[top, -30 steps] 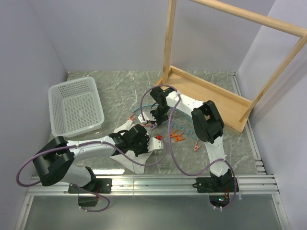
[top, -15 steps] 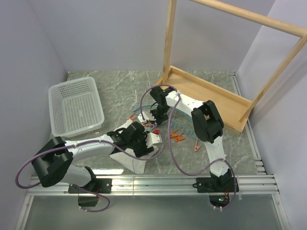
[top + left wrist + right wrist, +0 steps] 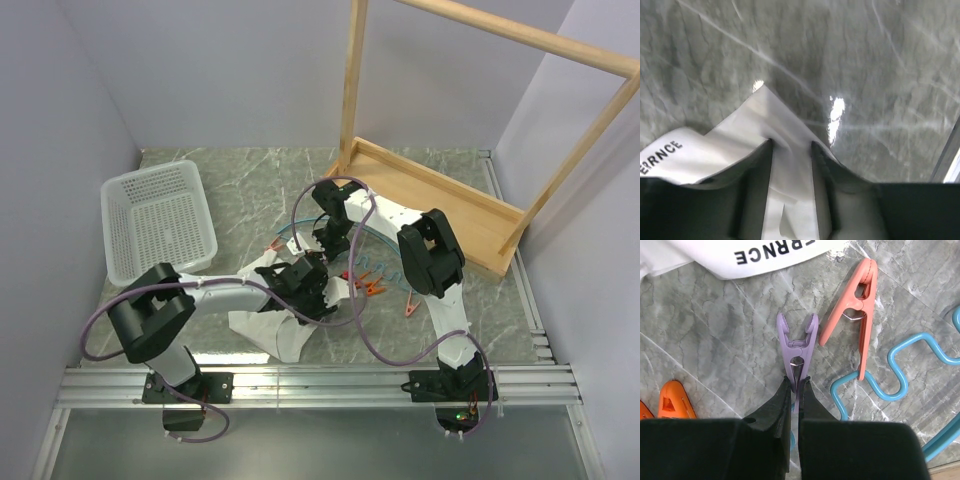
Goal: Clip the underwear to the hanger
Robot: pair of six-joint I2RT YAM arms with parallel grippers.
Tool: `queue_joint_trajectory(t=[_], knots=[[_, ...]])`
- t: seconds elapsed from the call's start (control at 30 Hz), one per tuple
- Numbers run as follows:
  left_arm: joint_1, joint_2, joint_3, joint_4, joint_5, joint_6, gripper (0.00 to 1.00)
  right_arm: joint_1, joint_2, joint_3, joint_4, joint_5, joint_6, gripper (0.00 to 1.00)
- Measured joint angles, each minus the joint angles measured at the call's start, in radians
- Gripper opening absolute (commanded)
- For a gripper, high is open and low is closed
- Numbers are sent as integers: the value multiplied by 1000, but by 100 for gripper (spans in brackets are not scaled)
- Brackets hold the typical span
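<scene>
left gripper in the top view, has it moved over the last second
Yes. The left gripper has shifted slightly right, toward the orange clips and away from the basket.

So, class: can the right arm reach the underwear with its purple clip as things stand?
Probably yes: the right gripper pinches the clip by its tail, its mouth open toward the underwear, only bare table between.

The white underwear [image 3: 285, 340] lies crumpled and creased on the table, lower centre of the overhead frame, with black lettering on the band that shows at the top of the right wrist view. The thin teal hanger [image 3: 887, 397] lies flat just beyond it, orange-red clips [image 3: 370, 287] scattered beside its wavy wire.
</scene>
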Motion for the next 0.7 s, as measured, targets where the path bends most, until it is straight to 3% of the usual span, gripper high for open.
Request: queue_joint_trajectory(t=[0.03, 0.07, 0.13, 0.33, 0.7], knots=[[-1, 14, 14, -3, -2, -2, 27, 0, 1, 0, 0, 0, 0, 0], [-1, 26, 29, -7, -3, -4, 14, 0, 1, 0, 0, 0, 0, 0], [-1, 43, 49, -12, -11, -14, 1, 0, 2, 0, -1, 0, 0, 0], [-1, 5, 7, 6, -33, -41, 0, 0, 11, 8, -6, 0, 0, 0], [61, -354, -197, 14, -68, -37, 0, -2, 18, 34, -19, -13, 5, 0]])
